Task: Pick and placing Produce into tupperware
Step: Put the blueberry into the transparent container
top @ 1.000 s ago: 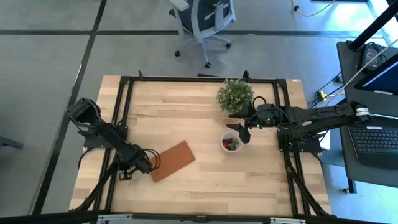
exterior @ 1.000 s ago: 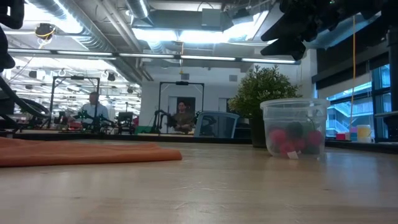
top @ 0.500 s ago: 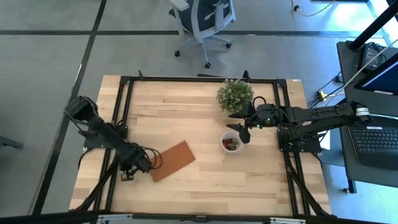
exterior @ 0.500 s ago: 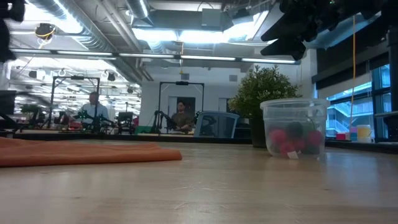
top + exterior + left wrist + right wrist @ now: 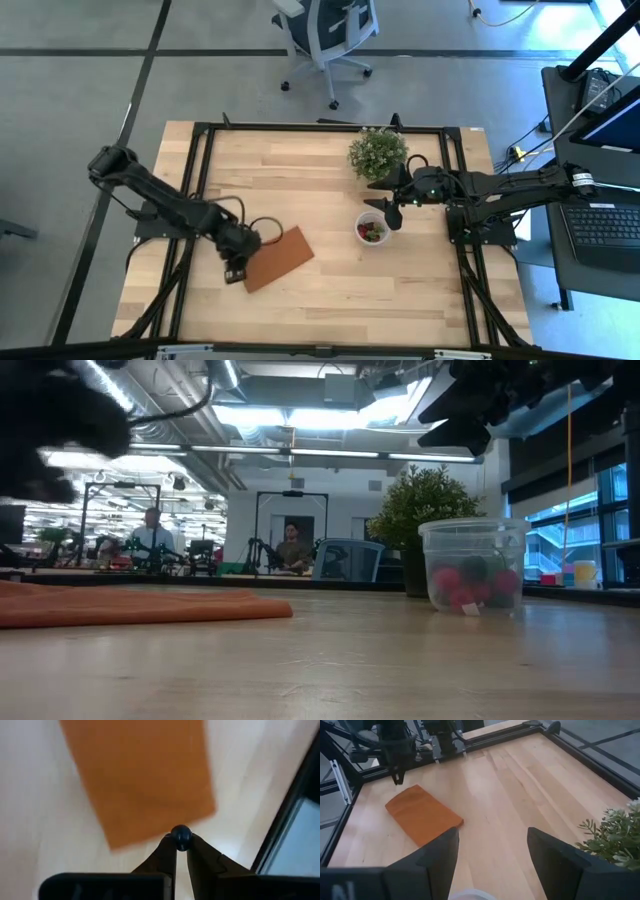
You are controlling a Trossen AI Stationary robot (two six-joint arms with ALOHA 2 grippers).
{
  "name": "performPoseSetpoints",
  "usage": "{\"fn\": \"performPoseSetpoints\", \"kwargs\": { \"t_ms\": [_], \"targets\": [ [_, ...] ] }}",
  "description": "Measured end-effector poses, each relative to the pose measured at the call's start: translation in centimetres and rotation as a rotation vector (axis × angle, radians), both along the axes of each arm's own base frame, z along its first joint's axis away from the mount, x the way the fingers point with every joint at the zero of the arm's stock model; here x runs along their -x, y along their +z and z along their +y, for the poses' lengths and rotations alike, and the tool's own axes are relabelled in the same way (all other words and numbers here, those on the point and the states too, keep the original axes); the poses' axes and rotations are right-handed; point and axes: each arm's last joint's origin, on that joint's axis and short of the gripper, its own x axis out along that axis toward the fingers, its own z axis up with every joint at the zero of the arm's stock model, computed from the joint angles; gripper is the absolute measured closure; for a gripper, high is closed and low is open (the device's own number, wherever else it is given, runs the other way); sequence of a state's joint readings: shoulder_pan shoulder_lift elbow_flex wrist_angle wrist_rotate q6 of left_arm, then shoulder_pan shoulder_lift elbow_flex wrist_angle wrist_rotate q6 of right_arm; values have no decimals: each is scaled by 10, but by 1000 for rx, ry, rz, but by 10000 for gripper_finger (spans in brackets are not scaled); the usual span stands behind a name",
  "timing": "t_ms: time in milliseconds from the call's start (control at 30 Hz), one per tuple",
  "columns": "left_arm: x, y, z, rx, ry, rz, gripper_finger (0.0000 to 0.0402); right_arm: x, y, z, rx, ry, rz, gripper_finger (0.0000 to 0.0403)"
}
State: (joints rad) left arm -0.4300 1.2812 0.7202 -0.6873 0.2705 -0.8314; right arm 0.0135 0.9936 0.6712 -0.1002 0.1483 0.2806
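The tupperware, a small clear round cup (image 5: pixel 372 230) (image 5: pixel 473 565), stands on its base on the table's right half. Red and dark produce pieces (image 5: pixel 465 585) lie in it. My right gripper (image 5: pixel 386 212) (image 5: pixel 492 837) hovers part open well above the cup, toward its far side (image 5: pixel 469 894), touching nothing. My left gripper (image 5: pixel 234 270) (image 5: pixel 181 845) hangs over the near-left corner of the flat brown board (image 5: pixel 278 258) (image 5: pixel 140 775), shut on a small dark round berry (image 5: pixel 181 834). My left gripper pinches the dark berry (image 5: pixel 181 835) between its two fingertips. The fingers point down from above. The berry is lifted clear, over the table just off the board's corner.
A green potted plant (image 5: pixel 377 152) (image 5: pixel 430 510) stands close behind the cup and beside my right gripper. The board lies flat on the table's left half. A black frame (image 5: pixel 300 128) runs round the table. Bare wood lies between board and cup.
My left arm has swung from the table's left edge toward the board, carrying its gripper a little rightward to the board's near-left corner. The right arm, the cup and the board have stayed where they were.
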Motion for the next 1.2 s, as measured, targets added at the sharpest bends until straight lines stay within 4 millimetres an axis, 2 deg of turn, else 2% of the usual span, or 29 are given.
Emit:
{"fn": "performPoseSetpoints", "kwargs": {
  "t_ms": [133, 333, 500, 633, 800, 1033, 1200],
  "targets": [
    [-24, 17, 13, 29, 33, -229, 380, 0, 1, 0, -2, -1, -8, 166],
    [-58, 37, 42, 25, 86, -595, 377, 3, 4, 0, -7, -3, -24, 166],
    [-78, 56, 65, -38, 110, -897, 381, 12, 12, 0, -10, 13, -62, 166],
    [-95, 61, 76, -82, 114, -1075, 379, 24, 19, 1, -12, 23, -79, 166],
    [-128, 59, 83, -180, 77, -1116, 379, 42, 26, 1, -32, 36, -87, 166],
    [-200, 70, 84, -271, -32, -1185, 373, 68, 31, 1, -50, 36, -84, 166],
    [-235, 66, 83, -293, -48, -1123, 378, 81, 32, 1, -70, 28, -80, 166]
  ]
}}
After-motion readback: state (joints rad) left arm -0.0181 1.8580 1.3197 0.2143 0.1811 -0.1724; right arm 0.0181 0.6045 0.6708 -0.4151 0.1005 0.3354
